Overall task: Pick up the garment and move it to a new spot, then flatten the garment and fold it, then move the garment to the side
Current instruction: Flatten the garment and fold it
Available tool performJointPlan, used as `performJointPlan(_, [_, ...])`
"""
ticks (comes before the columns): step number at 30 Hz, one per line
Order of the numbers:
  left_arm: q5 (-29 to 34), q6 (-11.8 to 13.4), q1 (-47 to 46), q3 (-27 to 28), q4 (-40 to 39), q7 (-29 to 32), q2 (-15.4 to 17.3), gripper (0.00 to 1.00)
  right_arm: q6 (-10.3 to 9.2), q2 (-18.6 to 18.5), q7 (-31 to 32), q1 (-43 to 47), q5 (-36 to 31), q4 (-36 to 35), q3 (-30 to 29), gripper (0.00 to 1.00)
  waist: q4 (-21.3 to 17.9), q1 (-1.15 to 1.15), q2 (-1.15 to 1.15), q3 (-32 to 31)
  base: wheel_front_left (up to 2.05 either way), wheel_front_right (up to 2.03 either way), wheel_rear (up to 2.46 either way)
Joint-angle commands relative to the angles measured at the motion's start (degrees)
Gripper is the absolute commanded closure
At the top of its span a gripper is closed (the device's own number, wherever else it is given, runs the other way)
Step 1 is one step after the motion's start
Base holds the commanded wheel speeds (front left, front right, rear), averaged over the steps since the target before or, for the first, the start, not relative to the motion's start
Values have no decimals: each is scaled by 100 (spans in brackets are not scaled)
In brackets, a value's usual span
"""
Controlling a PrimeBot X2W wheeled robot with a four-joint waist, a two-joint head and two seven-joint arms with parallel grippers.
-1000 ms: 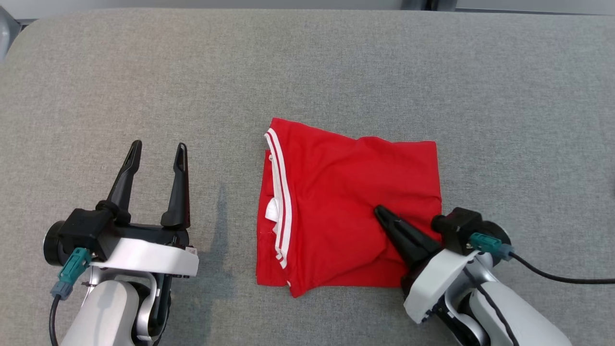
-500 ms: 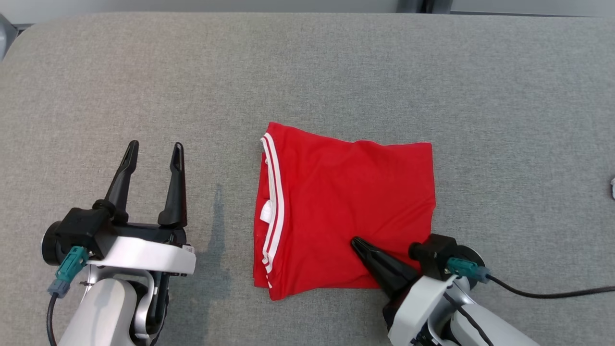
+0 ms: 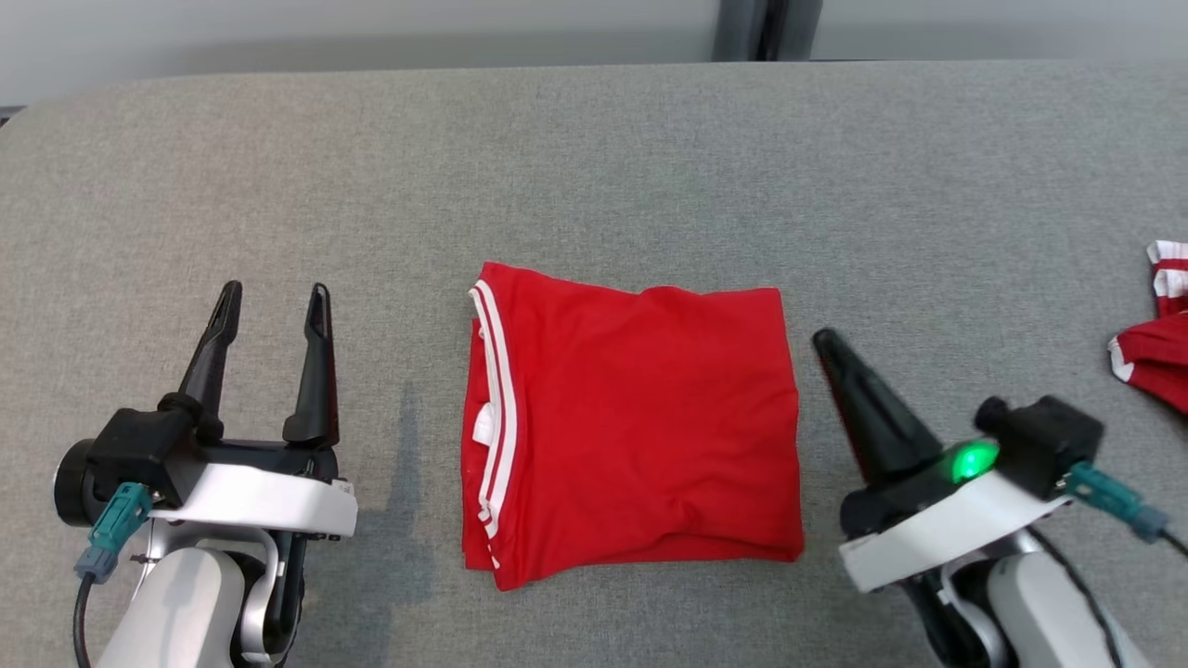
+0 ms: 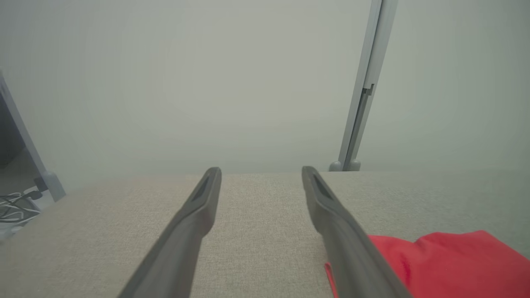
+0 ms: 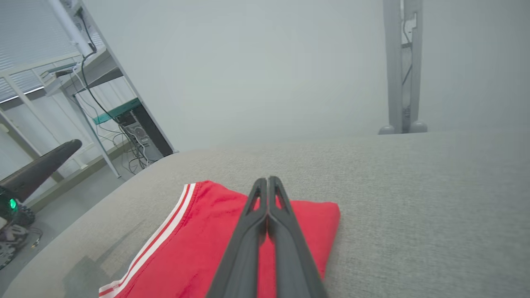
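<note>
Two dark fingers of the right gripper (image 3: 823, 340) are pressed together on nothing, just beside the right edge of the folded red garment with white stripes (image 3: 640, 417), which lies flat on the grey fabric tabletop (image 3: 594, 167). The left gripper (image 3: 274, 291) has its fingers spread wide, holding nothing, apart from the garment's left edge.

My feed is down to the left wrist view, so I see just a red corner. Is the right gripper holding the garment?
Observer: No. In the head view the right gripper is shut, empty, and beside the garment, off its right edge.
Operator: Is it folded?
Observer: Yes, a flat rectangle, white stripes along its left side.
Operator: Anything else nearby?
Observer: Another red, white-striped cloth at the head view's far right edge.
</note>
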Motion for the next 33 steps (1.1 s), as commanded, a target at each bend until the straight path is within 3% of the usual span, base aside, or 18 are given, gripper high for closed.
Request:
performJointPlan(1, [30,24,44,23,-31,19,32,0,1,24,30,74,-82,-101,-186,100,-36,0,0,-44,0,0,0])
performJointPlan(3, [58,57,75,24,-70,44,72,0,1,81,49,95,-314,-237,-602,97,-66,0,0,-83,0,0,0])
performJointPlan(4, [75,70,82,19,-85,50,98,0,1,141,42,91,-379,-297,-806,77,-77,0,0,-100,0,0,0])
performJointPlan(5, [76,84,90,18,-97,70,108,0,1,180,57,91,-481,-348,-976,7,-90,0,0,-121,0,0,0])
performJointPlan(6, [71,92,93,21,-111,88,118,0,1,189,72,87,-583,-399,-1133,0,-102,0,0,-147,0,0,0])
performJointPlan(15, [70,160,267,-29,-260,190,176,0,1,258,285,288,-1160,-537,-2114,0,-147,0,0,-412,0,0,0])
performJointPlan(33, [9,261,880,-78,-354,293,339,0,1,285,610,1049,-1496,-503,-2353,0,-83,0,0,-1182,0,0,0])
